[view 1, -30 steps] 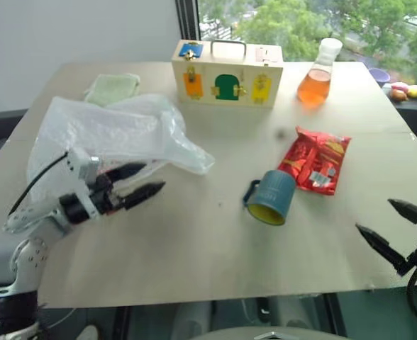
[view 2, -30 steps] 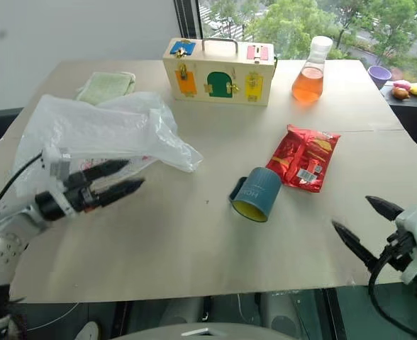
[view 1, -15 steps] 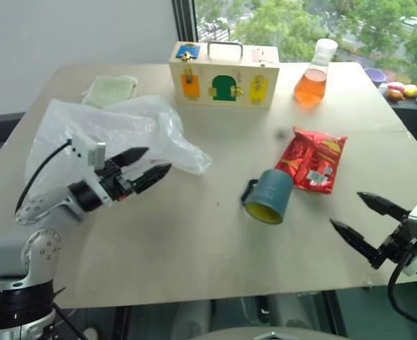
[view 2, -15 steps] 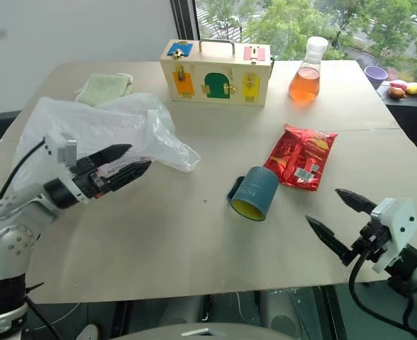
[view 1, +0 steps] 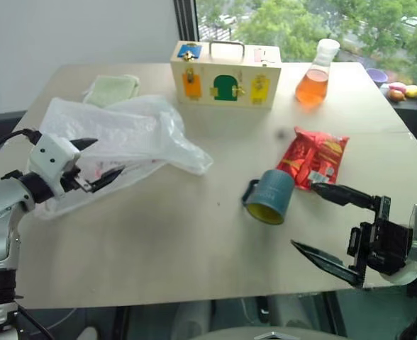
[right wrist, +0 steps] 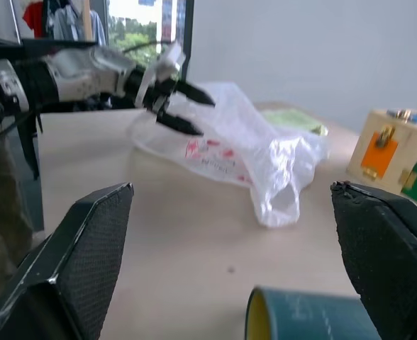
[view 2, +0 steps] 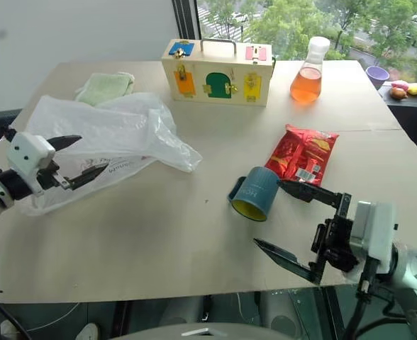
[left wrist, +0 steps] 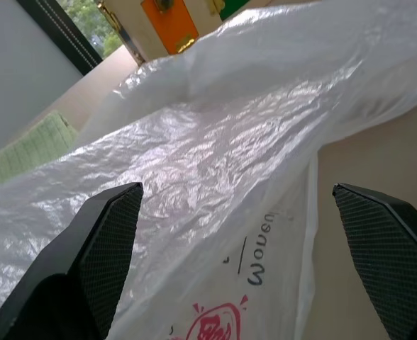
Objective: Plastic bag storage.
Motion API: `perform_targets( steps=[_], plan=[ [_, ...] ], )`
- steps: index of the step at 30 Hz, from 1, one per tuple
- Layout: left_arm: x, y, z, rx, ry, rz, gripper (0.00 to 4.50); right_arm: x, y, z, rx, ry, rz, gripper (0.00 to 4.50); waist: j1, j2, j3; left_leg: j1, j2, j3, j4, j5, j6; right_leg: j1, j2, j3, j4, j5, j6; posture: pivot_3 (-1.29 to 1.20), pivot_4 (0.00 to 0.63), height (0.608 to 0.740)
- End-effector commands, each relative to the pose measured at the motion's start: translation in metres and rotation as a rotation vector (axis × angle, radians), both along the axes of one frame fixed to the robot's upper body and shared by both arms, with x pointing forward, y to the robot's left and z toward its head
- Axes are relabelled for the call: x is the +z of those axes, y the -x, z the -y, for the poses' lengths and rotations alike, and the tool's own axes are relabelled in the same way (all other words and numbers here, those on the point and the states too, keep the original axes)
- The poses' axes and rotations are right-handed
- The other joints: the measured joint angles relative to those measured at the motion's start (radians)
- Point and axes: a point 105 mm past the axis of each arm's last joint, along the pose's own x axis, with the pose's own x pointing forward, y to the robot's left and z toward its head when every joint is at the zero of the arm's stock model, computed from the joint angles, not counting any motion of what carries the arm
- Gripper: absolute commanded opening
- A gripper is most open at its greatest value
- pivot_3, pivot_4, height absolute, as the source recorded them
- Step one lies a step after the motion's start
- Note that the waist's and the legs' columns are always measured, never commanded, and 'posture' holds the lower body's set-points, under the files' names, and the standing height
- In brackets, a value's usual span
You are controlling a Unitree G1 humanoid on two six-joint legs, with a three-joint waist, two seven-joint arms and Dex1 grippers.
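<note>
We see the left tool (view 1: 93, 161) open over the plastic bag (view 1: 123, 131), the right tool (view 1: 329, 225) open above the bench (view 1: 194, 234).

A test room or lab in an upper-floor office building is suggested. A plain counter (view 1: 194, 241) is set against a bare white wall (view 1: 74, 28) and a tall window (view 1: 301, 18), through which treetops are seen from above. Unrelated props are laid out: a latch box (view 1: 225, 73), a flask (view 1: 316, 76), a mug (view 1: 271, 197).
</note>
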Motion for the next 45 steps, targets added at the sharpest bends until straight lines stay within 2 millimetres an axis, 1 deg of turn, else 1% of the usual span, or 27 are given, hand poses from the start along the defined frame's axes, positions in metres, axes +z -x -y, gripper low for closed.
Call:
perform_targets(
  steps=[1,5,8,9,11,14,15,17,19,20,21,23,25,26,28,30,32,35,36,37,38,39,40,42,43,44,45],
  plan=[
    [0.017,-0.006,-0.003,-0.009,-0.064,0.051,4.45,0.019,0.011,-0.006,0.051,-0.042,0.090,4.50,0.001,-0.001,0.000,0.000,0.000,0.000,0.000,0.000,0.000,0.000,0.000,0.000,0.000,0.000,0.000,0.00,0.150,0.740],
    [0.015,-0.013,-0.006,0.005,-0.125,0.055,4.45,0.024,0.014,-0.003,0.056,-0.067,0.095,4.50,-0.001,-0.001,0.000,0.000,0.000,0.000,0.000,0.000,0.000,0.000,0.000,0.000,0.000,0.002,0.004,0.00,0.150,0.740],
    [0.008,-0.019,-0.005,0.010,-0.194,0.046,4.45,0.022,0.016,-0.002,0.051,-0.058,0.093,4.50,-0.001,-0.001,0.000,0.000,0.000,0.000,0.000,0.000,0.000,0.000,0.000,0.000,0.000,0.002,0.004,0.00,0.150,0.740],
    [0.005,-0.022,-0.006,0.019,-0.217,0.039,4.22,0.022,0.014,-0.003,0.050,-0.056,0.090,4.50,-0.002,-0.001,0.000,0.000,0.000,0.000,0.000,0.000,0.000,0.000,0.000,0.000,0.000,0.002,0.004,0.00,0.150,0.740],
    [0.004,-0.027,-0.004,0.028,-0.226,0.049,3.62,0.019,0.011,-0.004,0.040,-0.042,0.082,4.50,-0.002,-0.001,0.000,0.000,0.000,0.000,0.000,0.000,0.000,0.000,0.000,0.000,0.000,0.003,0.004,0.00,0.150,0.740],
    [0.013,-0.035,0.003,0.045,-0.145,0.083,2.16,0.016,0.007,-0.004,0.013,-0.025,0.075,4.50,-0.002,-0.002,-0.001,0.000,0.000,0.000,0.001,0.000,0.000,0.000,0.000,0.000,0.001,0.003,0.004,0.00,0.150,0.740],
    [0.017,-0.037,0.007,0.043,-0.090,0.088,1.89,0.013,0.005,-0.004,0.001,-0.012,0.073,4.50,-0.001,-0.002,-0.001,0.000,0.000,-0.001,0.001,0.000,0.000,0.000,0.000,0.000,0.001,0.003,0.004,0.00,0.150,0.740],
    [0.025,-0.040,0.017,0.032,0.055,0.062,1.09,0.002,-0.002,-0.007,-0.045,0.055,0.070,4.50,0.000,-0.002,-0.001,0.000,0.000,-0.001,0.001,0.000,0.000,0.000,0.000,0.000,0.001,0.003,0.004,0.00,0.150,0.740],
    [0.038,-0.042,0.031,0.022,0.306,-0.021,0.21,-0.015,-0.012,-0.012,-0.084,0.184,0.077,4.50,-0.002,-0.002,-0.001,-0.001,0.000,-0.001,0.003,0.000,0.000,0.000,0.000,0.000,0.002,0.003,0.005,0.00,0.150,0.740],
    [0.043,-0.042,0.040,0.004,0.374,-0.063,0.09,-0.025,-0.017,-0.014,-0.104,0.259,0.081,4.50,-0.003,-0.003,0.000,-0.002,0.000,-0.001,0.005,0.000,0.000,0.000,0.000,0.000,0.002,0.003,0.005,0.00,0.150,0.740],
    [0.048,-0.041,0.048,-0.013,0.414,-0.098,0.09,-0.033,-0.021,-0.015,-0.117,0.323,0.100,4.50,-0.005,-0.005,0.000,-0.003,0.000,-0.001,0.008,0.000,0.000,0.000,0.000,0.000,0.003,0.003,0.005,0.00,0.150,0.740],
    [0.059,-0.041,0.061,-0.029,0.477,-0.129,0.09,-0.047,-0.024,-0.020,-0.106,0.391,0.090,4.50,-0.005,-0.005,0.000,-0.003,0.000,-0.002,0.009,0.000,0.000,0.000,0.001,0.000,0.003,0.004,0.006,0.00,0.150,0.740],
    [0.066,-0.041,0.074,-0.037,0.487,-0.151,0.09,-0.060,-0.029,-0.023,-0.115,0.439,0.049,4.50,-0.005,-0.005,0.000,-0.003,-0.001,-0.001,0.009,0.000,0.000,0.000,0.001,0.000,0.003,0.004,0.006,0.00,0.150,0.740],
    [0.066,-0.041,0.081,-0.043,0.470,-0.160,0.09,-0.066,-0.038,-0.021,-0.165,0.457,0.038,4.50,-0.005,-0.005,0.000,-0.002,-0.001,-0.002,0.009,0.000,0.000,0.000,0.001,0.000,0.004,0.004,0.006,0.00,0.150,0.740],
    [0.065,-0.038,0.090,-0.055,0.455,-0.174,0.09,-0.071,-0.049,-0.020,-0.230,0.476,0.052,4.50,-0.008,-0.005,0.000,-0.001,-0.001,-0.002,0.009,0.000,0.000,0.001,0.001,0.001,0.005,0.004,0.006,0.00,0.150,0.740],
    [0.060,-0.035,0.094,-0.050,0.434,-0.182,0.09,-0.076,-0.056,-0.020,-0.284,0.469,0.018,4.50,-0.008,-0.005,0.000,-0.001,-0.001,-0.001,0.009,0.000,0.000,0.000,0.001,0.002,0.006,0.003,0.006,0.00,0.150,0.740],
    [0.059,-0.035,0.097,-0.037,0.452,-0.186,0.09,-0.084,-0.066,-0.020,-0.349,0.479,0.003,4.50,-0.007,-0.005,0.000,-0.001,-0.001,-0.002,0.009,0.000,0.000,0.000,0.002,0.002,0.006,0.003,0.005,0.00,0.150,0.740],
    [0.062,-0.034,0.105,-0.038,0.486,-0.183,0.09,-0.092,-0.086,-0.011,-0.477,0.516,0.006,4.50,-0.006,-0.005,0.000,-0.002,-0.001,-0.002,0.010,0.000,0.000,0.000,0.002,0.002,0.007,0.003,0.005,0.00,0.150,0.740],
    [0.064,-0.034,0.107,-0.038,0.504,-0.186,0.00,-0.093,-0.090,-0.008,-0.499,0.527,0.005,3.98,-0.006,-0.005,0.000,-0.002,-0.001,-0.002,0.010,0.000,0.000,0.000,0.002,0.002,0.007,0.003,0.005,0.00,0.150,0.740],
    [0.065,-0.034,0.108,-0.037,0.516,-0.188,0.00,-0.095,-0.092,-0.006,-0.510,0.533,0.005,3.61,-0.005,-0.005,0.000,-0.002,-0.001,-0.002,0.011,0.000,0.000,0.000,0.001,0.002,0.007,0.003,0.005,0.00,0.150,0.740],
    [0.066,-0.033,0.110,-0.038,0.526,-0.193,0.00,-0.095,-0.095,-0.004,-0.525,0.543,0.009,3.07,-0.004,-0.005,0.000,-0.002,-0.002,-0.002,0.011,0.000,0.000,0.000,0.001,0.003,0.007,0.003,0.005,0.00,0.150,0.740],
    [0.068,-0.031,0.113,-0.045,0.533,-0.199,0.00,-0.094,-0.100,0.000,-0.549,0.540,0.012,2.68,-0.005,-0.005,0.000,-0.002,-0.002,-0.002,0.011,0.000,0.000,0.000,0.001,0.003,0.007,0.003,0.005,0.00,0.150,0.740],
    [0.070,-0.030,0.115,-0.047,0.543,-0.205,0.00,-0.093,-0.105,0.004,-0.573,0.537,0.014,2.09,-0.005,-0.005,0.000,-0.002,-0.002,-0.002,0.011,0.000,0.000,0.000,0.001,0.003,0.007,0.003,0.005,0.00,0.150,0.740],
    [0.076,-0.032,0.114,-0.012,0.567,-0.207,0.00,-0.089,-0.112,0.009,-0.605,0.543,0.026,1.17,-0.006,-0.005,0.000,-0.002,-0.002,-0.002,0.011,0.000,0.000,0.000,0.002,0.003,0.007,0.004,0.005,0.00,0.150,0.740],
    [0.079,-0.033,0.114,0.000,0.587,-0.207,0.00,-0.087,-0.114,0.011,-0.608,0.544,0.030,0.58,-0.006,-0.005,0.000,-0.002,-0.002,-0.002,0.011,0.000,0.000,0.000,0.002,0.003,0.007,0.004,0.005,0.00,0.150,0.740],
    [0.082,-0.035,0.114,0.009,0.602,-0.209,0.00,-0.084,-0.115,0.011,-0.601,0.534,0.029,0.15,-0.006,-0.005,0.000,-0.002,-0.002,-0.002,0.011,0.000,0.000,0.000,0.002,0.003,0.007,0.004,0.006,0.00,0.150,0.740],
    [0.084,-0.035,0.115,0.013,0.613,-0.212,0.00,-0.082,-0.115,0.011,-0.594,0.526,0.027,0.07,-0.006,-0.006,0.000,-0.001,-0.002,-0.002,0.011,0.000,0.000,0.000,0.002,0.003,0.007,0.004,0.006,0.00,0.150,0.740]
  ],
)
